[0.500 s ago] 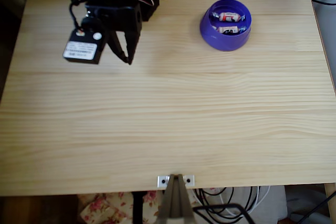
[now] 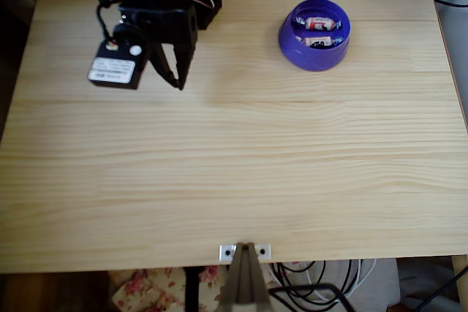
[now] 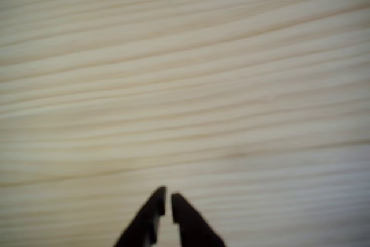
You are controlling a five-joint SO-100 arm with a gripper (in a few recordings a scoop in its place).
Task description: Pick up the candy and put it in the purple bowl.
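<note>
My tool [image 2: 175, 78] hangs over the upper-left of the desk [image 2: 234, 180] in the overhead view, tips nearly together with only a thin slit between them and nothing held; the wrist view shows the same near-closed tips [image 3: 167, 201] above bare wood grain. The purple bowl [image 2: 315, 52] sits well apart at the upper right, with one candy [image 2: 319, 22] lying across the inside and what looks like a second candy [image 2: 318, 40] just below it, though that one is small and hard to read.
</note>
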